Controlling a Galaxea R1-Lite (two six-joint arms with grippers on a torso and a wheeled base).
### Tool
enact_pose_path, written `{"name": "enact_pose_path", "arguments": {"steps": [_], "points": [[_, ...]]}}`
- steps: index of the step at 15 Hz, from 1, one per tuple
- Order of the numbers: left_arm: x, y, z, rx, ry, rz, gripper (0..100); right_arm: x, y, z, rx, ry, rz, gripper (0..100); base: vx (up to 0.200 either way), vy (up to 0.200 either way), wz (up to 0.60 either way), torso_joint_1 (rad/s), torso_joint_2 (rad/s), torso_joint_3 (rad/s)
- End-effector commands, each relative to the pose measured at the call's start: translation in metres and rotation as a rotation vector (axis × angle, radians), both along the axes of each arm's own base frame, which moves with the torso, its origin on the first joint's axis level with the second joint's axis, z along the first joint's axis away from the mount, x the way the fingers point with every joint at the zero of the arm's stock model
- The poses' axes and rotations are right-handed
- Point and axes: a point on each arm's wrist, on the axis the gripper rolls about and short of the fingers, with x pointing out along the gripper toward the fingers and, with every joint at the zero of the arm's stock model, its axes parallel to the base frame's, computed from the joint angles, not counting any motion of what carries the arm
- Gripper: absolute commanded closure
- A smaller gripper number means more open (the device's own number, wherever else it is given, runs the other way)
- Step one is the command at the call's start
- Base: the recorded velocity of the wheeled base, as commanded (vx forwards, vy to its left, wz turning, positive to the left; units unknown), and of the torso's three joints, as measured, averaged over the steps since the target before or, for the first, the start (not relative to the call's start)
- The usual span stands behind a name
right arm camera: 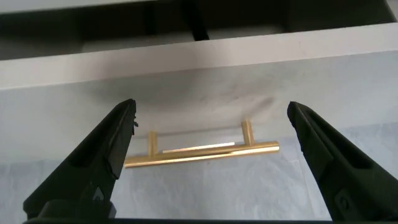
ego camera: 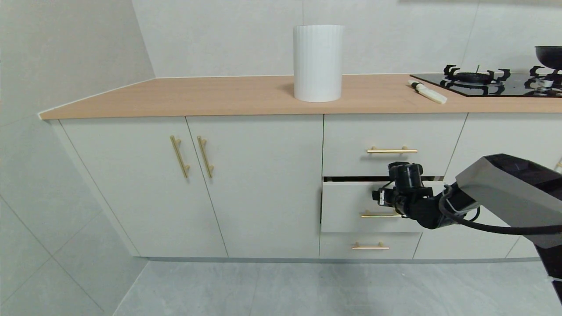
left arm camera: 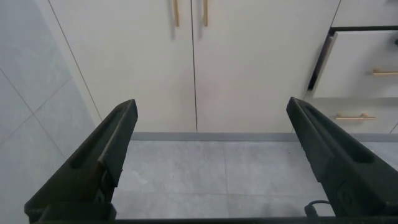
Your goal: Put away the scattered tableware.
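Note:
A white-handled utensil lies on the wooden countertop next to the hob. A tall white ribbed holder stands mid-counter. Below it, the middle drawer is pulled out a little, with a dark gap above its front. My right gripper is directly in front of that drawer. In the right wrist view it is open, its fingers either side of the gold handle and a short way off it. My left gripper is open and holds nothing, low over the floor, facing the cabinet doors.
A black gas hob with a dark pan occupies the counter's right end. Two cabinet doors with gold handles fill the left half. Drawers sit above and below the open one. Grey tiled floor lies in front.

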Motion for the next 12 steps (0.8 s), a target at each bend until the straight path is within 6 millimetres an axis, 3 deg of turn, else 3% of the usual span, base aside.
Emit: {"name": "enact_pose_path", "arguments": {"steps": [1, 6, 12], "points": [[0.000, 0.000, 0.000, 0.000, 0.001, 0.001, 0, 0.006, -0.007, -0.006, 0.001, 0.002, -0.017, 0, 0.000, 0.000, 0.00, 0.000, 0.00, 0.000], [0.000, 0.000, 0.000, 0.000, 0.001, -0.001, 0, 0.022, -0.016, -0.018, 0.009, -0.044, -0.050, 0, 0.000, 0.000, 0.00, 0.000, 0.00, 0.000], [0.000, 0.000, 0.000, 0.000, 0.000, 0.001, 0, 0.040, -0.023, -0.018, 0.047, -0.102, -0.094, 0, 0.000, 0.000, 0.00, 0.000, 0.00, 0.000]]}}
